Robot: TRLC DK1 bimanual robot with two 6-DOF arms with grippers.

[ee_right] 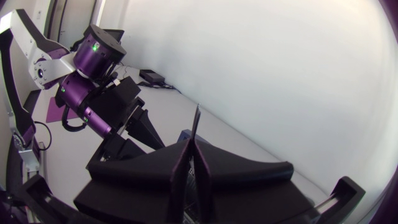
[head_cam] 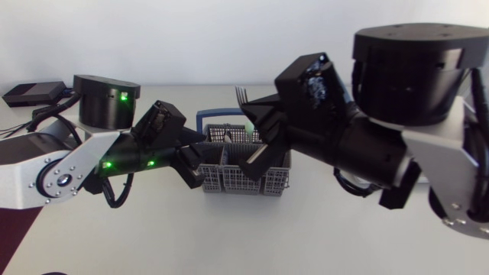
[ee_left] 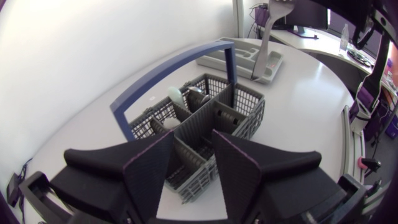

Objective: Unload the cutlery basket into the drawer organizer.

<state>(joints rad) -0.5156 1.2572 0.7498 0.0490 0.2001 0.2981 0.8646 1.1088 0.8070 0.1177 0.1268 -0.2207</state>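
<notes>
Right gripper [ee_right: 194,157]: broad black fingers were seen pressed together on a slim silver metal fork [head_cam: 241,94], held edge-on between them with its tines pointing up.

In the left wrist view the fork was seen upright, in line with the grey plastic drawer organizer [ee_left: 236,62] on the table beyond the basket; contact could not be made out.

Left gripper [ee_left: 193,155]: fingers were held apart, the near corner of the grey mesh cutlery basket [ee_left: 244,111] with its blue handle lying beyond and below them. A pale spoon [ee_left: 177,94] was noted in a far compartment.
</notes>
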